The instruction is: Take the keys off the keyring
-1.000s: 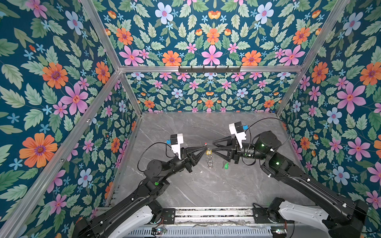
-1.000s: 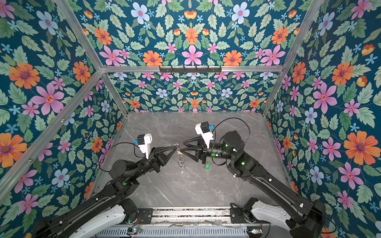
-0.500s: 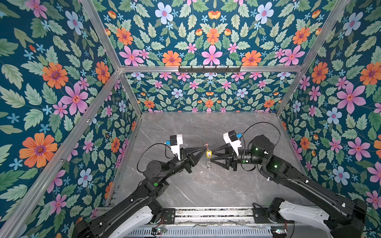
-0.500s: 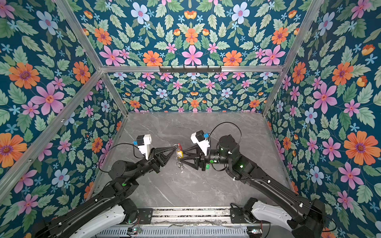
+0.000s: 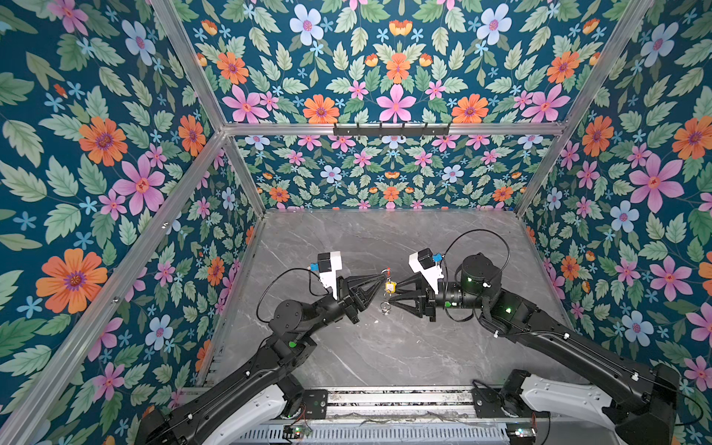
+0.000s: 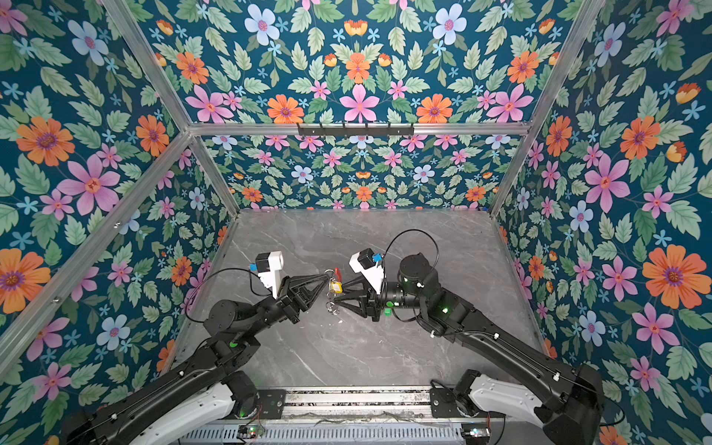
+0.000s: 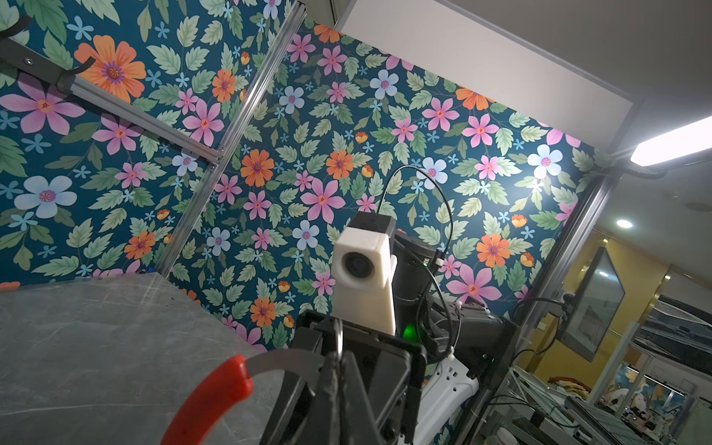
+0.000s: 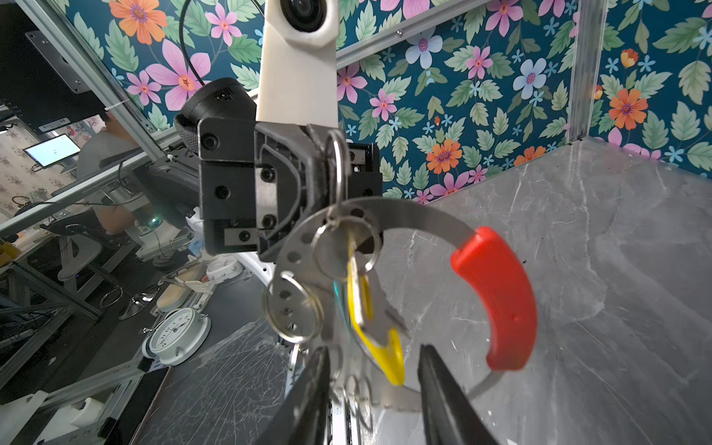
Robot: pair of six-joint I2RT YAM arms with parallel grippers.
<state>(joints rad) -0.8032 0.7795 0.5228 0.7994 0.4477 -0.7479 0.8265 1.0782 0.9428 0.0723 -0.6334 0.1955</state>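
Left hand (image 5: 380,274) clamps the grey metal hoop keyring (image 8: 408,211) with its red arc. Right hand (image 5: 392,294), narrowly open, straddles the yellow-tagged silver key (image 8: 391,358) hanging from that keyring.

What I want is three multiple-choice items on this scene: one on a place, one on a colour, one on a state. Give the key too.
1. Where is the keyring?
A. flat on the table
B. held in the air by the left gripper
C. on the wall hooks

2. What colour is the tag on the key hanging from it?
A. blue
B. white
C. yellow

3. How is the right gripper?
A. open, astride the tag
B. shut on the tag
C. out of view

Key: 1 B, the left gripper is shut on its band; 2 C, the right wrist view shows yellow; 3 A, a gap shows between its fingers.
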